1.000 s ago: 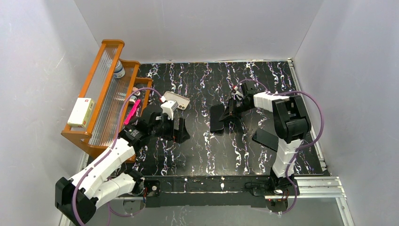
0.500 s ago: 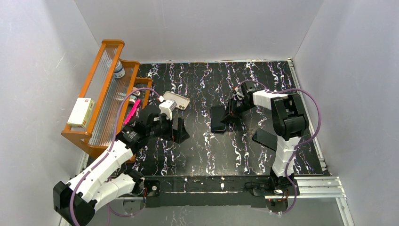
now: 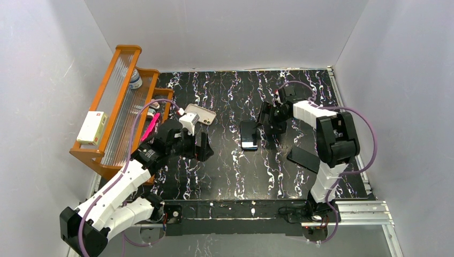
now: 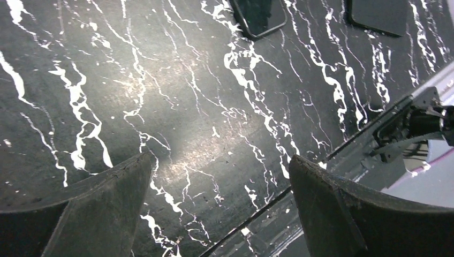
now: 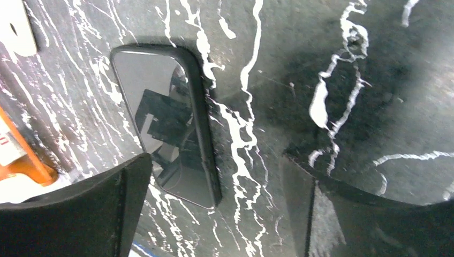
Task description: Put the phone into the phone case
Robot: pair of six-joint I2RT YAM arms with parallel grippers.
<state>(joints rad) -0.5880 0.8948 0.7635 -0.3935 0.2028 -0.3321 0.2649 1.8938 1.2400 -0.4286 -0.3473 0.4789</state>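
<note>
Top external: phone point(image 3: 248, 135) lies flat, apart from the phone case point(image 3: 201, 114) — left gripper point(image 3: 202, 147) and right gripper point(image 3: 269, 122) both spread, empty. Pickup pending; next likely needs an edge grasp.

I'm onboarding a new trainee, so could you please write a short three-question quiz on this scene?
1. One word: what state are the left gripper and the right gripper both in?
2. True or false: the phone lies flat on the table, held by neither gripper.
3. Where is the phone case? A) in the left gripper B) on the table near the shelf C) under the phone
Key: 1 open; 2 true; 3 B.
</note>
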